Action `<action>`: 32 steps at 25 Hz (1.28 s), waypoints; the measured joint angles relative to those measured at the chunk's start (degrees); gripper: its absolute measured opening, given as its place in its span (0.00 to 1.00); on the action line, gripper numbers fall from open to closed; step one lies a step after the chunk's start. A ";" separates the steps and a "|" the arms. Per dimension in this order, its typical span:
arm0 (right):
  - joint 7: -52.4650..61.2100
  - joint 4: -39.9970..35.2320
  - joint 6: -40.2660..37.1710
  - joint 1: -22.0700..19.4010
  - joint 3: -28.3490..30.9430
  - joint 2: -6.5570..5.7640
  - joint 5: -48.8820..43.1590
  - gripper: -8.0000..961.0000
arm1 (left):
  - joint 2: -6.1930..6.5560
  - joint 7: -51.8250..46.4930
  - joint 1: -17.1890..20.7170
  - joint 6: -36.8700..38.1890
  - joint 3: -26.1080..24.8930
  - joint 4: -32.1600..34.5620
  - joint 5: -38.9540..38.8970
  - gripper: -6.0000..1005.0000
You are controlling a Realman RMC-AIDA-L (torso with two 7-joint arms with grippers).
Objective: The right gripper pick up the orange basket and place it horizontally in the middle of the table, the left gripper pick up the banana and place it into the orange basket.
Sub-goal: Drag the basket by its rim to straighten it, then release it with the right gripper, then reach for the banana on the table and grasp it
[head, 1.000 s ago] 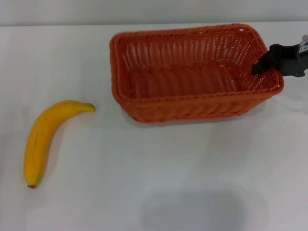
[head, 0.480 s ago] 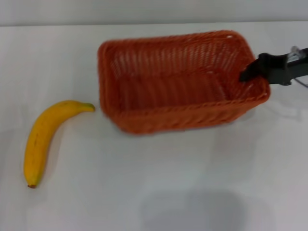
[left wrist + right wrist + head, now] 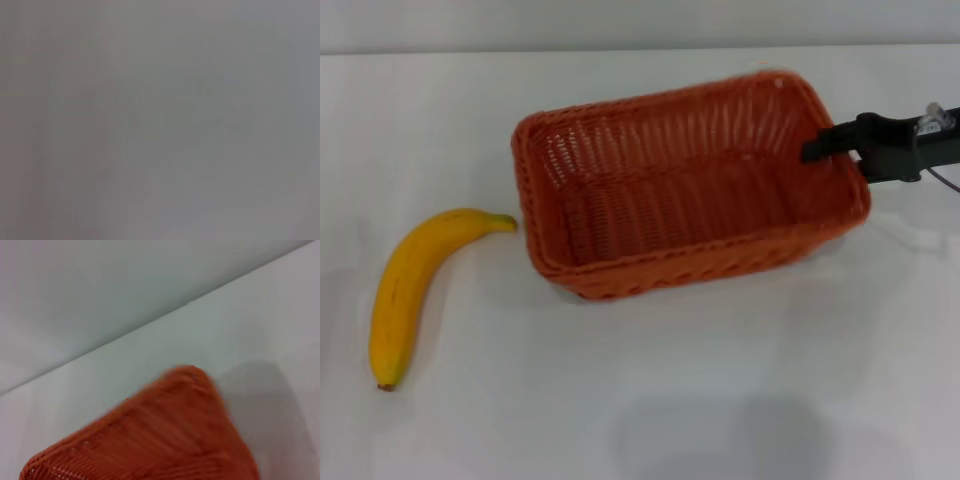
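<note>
1. My right claw (image 3: 820,146) is at the short end wall of the orange basket (image 3: 685,195), one black finger reaching in over the braided rim. It is opening on that wall, though the outer finger is hidden behind the wicker.

2. The basket sits skewed: the end far from my claw is nearer the tabletop's front edge, the end at my claw tipped up and away. I judge that comes from holding it by one end only, so the free end swings.

3. The task wants it lying level across the middle of the tabletop (image 3: 720,380). It is near the middle but not square yet, so I would say the placing is only partly done. I am already letting go.

4. From my right wrist the rim corner (image 3: 192,375) fills the view close up, with pale tabletop beyond. That fits a hold right at the end wall.

5. The banana (image 3: 415,280) lies well across from my right claw, past the basket's far end. Its greenish tip is just beside the basket's near corner, seemingly not touching. Swing the basket much farther that way and I risk nudging it.

6. My left claw is not in sight from the head, and its wrist view shows nothing I can read. It looks parked, waiting for the banana.

7. The basket is empty, open side up, ready to receive.
</note>
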 joint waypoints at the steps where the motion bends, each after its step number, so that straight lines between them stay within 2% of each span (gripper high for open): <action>1: -0.27 -0.36 -0.01 -0.46 0.00 -0.01 0.22 0.54 | 0.00 0.00 0.06 0.00 0.00 0.00 0.01 0.79; 11: -3.08 -5.36 -0.24 -6.18 1.19 -0.06 3.10 0.75 | -0.08 0.00 0.10 0.00 0.00 -0.78 0.03 0.79; 14: -7.94 -6.45 -0.55 -8.94 6.52 -0.13 9.42 0.83 | -0.11 0.00 0.19 0.00 0.00 -0.79 0.04 0.79; 17: -16.93 -3.74 -0.61 -10.83 12.14 0.02 19.29 0.88 | -0.17 0.00 0.47 0.00 0.00 -0.78 0.03 0.79; 21: -37.76 9.01 -0.60 -12.20 17.72 -0.26 37.68 0.87 | -0.21 0.00 0.85 0.00 0.11 -0.40 0.04 0.79; 24: -54.25 16.20 -0.68 -12.39 20.61 -0.18 44.70 0.87 | -0.26 -0.22 0.94 -0.40 0.62 -0.15 1.03 0.79; 26: -71.87 21.31 -1.00 -12.51 23.85 0.09 48.21 0.87 | -0.22 -2.87 1.25 -0.76 0.67 -0.13 3.64 0.79; 27: -77.15 23.02 -1.00 -12.53 24.81 0.12 49.22 0.87 | -0.18 -4.02 1.37 -0.76 0.68 -0.22 4.67 0.79; 30: -104.49 31.80 -0.25 -12.57 27.64 0.23 55.38 0.87 | 0.02 -11.23 1.77 -0.88 0.69 -1.52 10.77 0.79; 31: -117.54 35.80 -0.13 -12.41 27.87 0.36 58.21 0.87 | 0.05 -15.08 1.81 -1.00 0.71 -2.83 13.47 0.78; 32: -120.70 36.82 -0.18 -12.34 27.87 0.41 58.88 0.87 | 0.10 -19.40 1.82 -1.09 0.71 -4.50 16.05 0.78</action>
